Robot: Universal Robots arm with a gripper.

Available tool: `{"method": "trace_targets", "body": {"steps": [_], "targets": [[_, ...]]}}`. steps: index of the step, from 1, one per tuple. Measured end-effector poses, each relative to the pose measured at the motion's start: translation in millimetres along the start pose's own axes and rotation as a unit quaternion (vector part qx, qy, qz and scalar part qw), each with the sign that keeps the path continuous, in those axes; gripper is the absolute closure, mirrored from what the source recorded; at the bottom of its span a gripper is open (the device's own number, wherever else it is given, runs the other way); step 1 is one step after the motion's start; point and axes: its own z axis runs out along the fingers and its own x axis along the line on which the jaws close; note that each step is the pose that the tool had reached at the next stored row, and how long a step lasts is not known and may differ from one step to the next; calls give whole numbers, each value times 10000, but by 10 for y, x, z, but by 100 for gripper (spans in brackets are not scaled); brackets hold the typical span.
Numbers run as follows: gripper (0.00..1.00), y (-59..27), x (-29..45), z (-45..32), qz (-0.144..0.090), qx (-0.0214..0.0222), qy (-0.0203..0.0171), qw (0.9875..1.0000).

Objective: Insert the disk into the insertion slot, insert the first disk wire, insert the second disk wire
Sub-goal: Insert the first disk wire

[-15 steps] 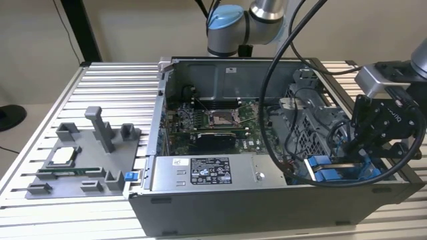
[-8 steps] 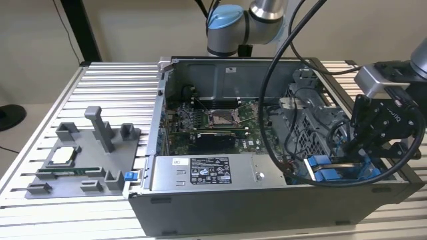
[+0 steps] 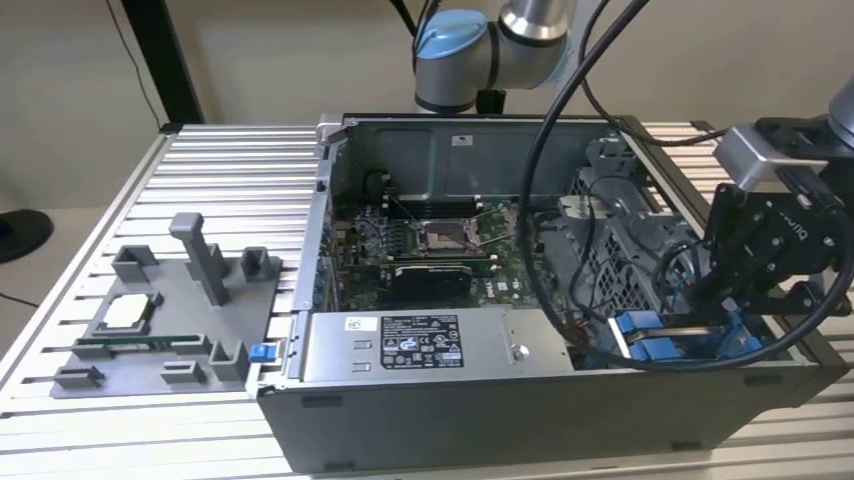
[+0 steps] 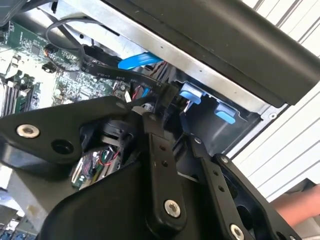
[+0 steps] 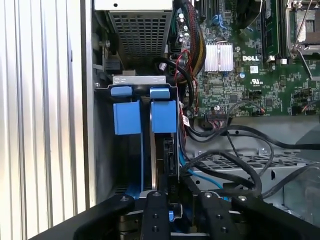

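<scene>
The fingers point(image 4: 152, 135) of the gripper point(image 4: 166, 119) are drawn close together with only a narrow gap, and the end of a flat black disk wire point(image 4: 107, 72) runs right in between their tips, so they appear to be pinching its plug. The plug itself is hidden behind the fingers.

Just beyond the fingertips, in the first wrist view, the disk point(image 5: 165, 145) stands on edge inside the insertion slot point(image 5: 139, 80). It lies deep between the grey walls, with its blue carrier end level with the neighbouring blue clip point(image 5: 126, 117). By that look the disk is fully home, so the first step of the task reads as done.

The work now stands at the wires. The black one is at the disk's near end (whether its plug has met the connector cannot be told). A thin blue cable point(image 5: 200, 177) lies among the black cables beside the bay, and neither of its ends can be made out. It is unclear whether this is the other disk wire, or whether it is already plugged in.

Further out, in the exterior view, the gripper hangs low inside the open computer case point(image 3: 534, 420) at its corner on the exterior view's right. The silver power-supply box point(image 3: 427, 345) lies along the near wall and the green motherboard point(image 3: 427, 240) behind it. On the slatted table point(image 3: 227, 160), well apart on the exterior view's left, sits a grey parts tray point(image 3: 174, 330).
</scene>
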Motion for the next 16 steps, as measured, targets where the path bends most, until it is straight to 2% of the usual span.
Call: {"method": "trace_targets", "body": {"steps": [11, 16], "targets": [[100, 31, -20, -325, 0, 0, 0, 10000], [100, 33, -21, -348, 0, 0, -1, 10000]]}}
